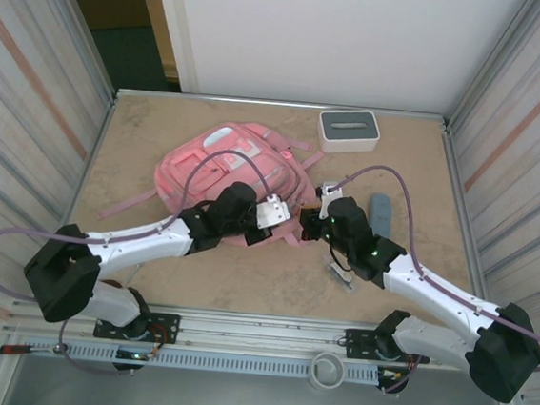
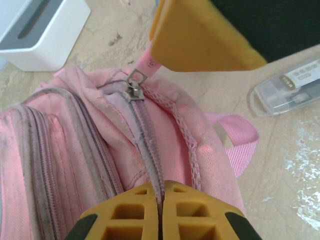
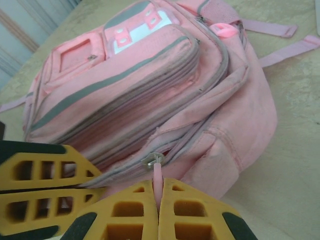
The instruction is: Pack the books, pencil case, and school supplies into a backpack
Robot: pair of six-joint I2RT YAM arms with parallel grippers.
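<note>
- Fingers of the right gripper clench the pink pull tab of the large soft pink fabric backpack; those of the left gripper pinch its zip seam.
- Limp, probably light, at 11 o'clock: pull by tab, brace cloth.
- Smooth beige table; ribbed walls close beside.

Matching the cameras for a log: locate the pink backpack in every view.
Top external: backpack centre-left of the table.
Left wrist: backpack across left and centre.
Right wrist: backpack across the upper middle.
Shared landmark: right claw pinching the zip pull at the backpack's edge.
</note>
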